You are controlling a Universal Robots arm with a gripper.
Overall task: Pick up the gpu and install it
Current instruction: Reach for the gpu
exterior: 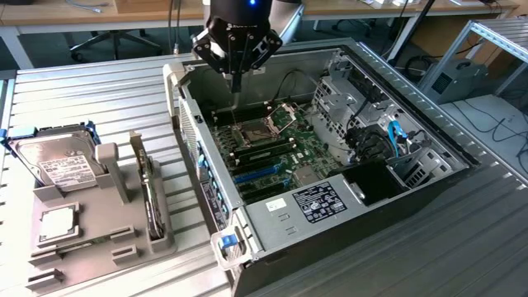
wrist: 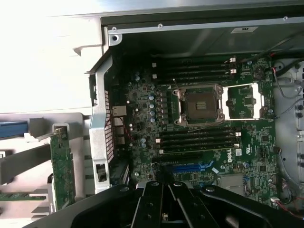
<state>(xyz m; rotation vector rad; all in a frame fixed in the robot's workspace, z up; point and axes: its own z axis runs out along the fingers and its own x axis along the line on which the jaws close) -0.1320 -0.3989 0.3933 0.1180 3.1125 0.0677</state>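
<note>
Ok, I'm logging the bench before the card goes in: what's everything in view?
computer case: one, black and silver, open on the table
motherboard: one, green, inside the case
power supply: one, silver, inside the case
holder: one, grey, on the table beside the case
gpu: one, dark, on edge in the holder
hard drive: one, silver, in the holder
CPU chip: one, silver, in the holder
pincer: one, black, shut, empty, above the motherboard
</note>
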